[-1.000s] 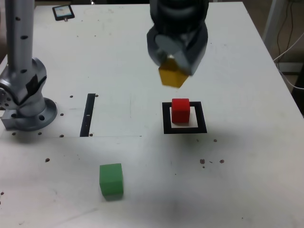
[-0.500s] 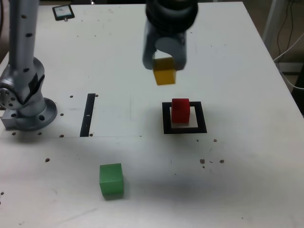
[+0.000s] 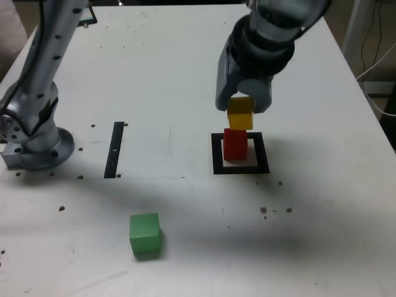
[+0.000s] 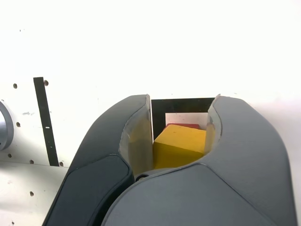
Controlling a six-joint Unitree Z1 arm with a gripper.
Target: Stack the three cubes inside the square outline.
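Note:
My gripper (image 3: 241, 111) is shut on the yellow cube (image 3: 240, 116), held right above the red cube (image 3: 234, 143). The red cube stands inside the square outline (image 3: 241, 168), a thick black border with a pale centre. In the wrist view the yellow cube (image 4: 178, 145) sits between my two dark fingers (image 4: 136, 141), with a sliver of the red cube (image 4: 184, 125) and the square outline (image 4: 181, 104) showing past it. Whether the yellow cube touches the red one I cannot tell. The green cube (image 3: 145, 234) lies alone on the table, near the front at the exterior view's left.
The arm's round metal base (image 3: 34, 139) is bolted at the exterior view's left edge. A thin black strip (image 3: 116, 149) lies between the base and the outline. Cables (image 3: 374, 62) hang off the table's right side.
The gripper has swung toward the exterior view's right and come down with the yellow cube, from beside and above the outline to right over the red cube.

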